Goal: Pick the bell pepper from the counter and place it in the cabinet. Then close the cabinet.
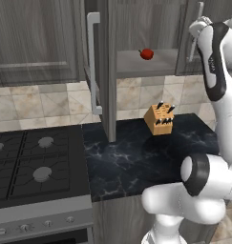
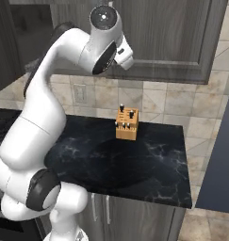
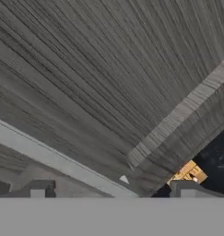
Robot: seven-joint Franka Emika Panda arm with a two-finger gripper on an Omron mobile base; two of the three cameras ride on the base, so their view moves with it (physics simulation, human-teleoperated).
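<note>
Up close in your hand view: grey wood-grain door face of the cabinet [image 3: 109, 78], with its silver bar handle [image 3: 53, 159] running diagonally just past the two dark fingertips [image 3: 37, 188]. Tips sit well apart, one on each side of the lower frame, nothing between them, so gripper [image 3: 115, 191] reads wide and not holding anything. You can't tell if either tip touches the door.

Bell pepper [image 1: 146, 54] is on the grey shelf [image 1: 136, 64] inside the cabinet, stem to the left, roughly mid-shelf. Left door [image 1: 104, 71] stands open, edge-on to your left base camera.

Desk [image 1: 146, 157] below carries the knife block [image 1: 159, 119], near the tiled wall. Stove [image 1: 36, 162] sits just left of the desk.

Arm [image 2: 50, 108] is raised high in front of the upper cabinets.
</note>
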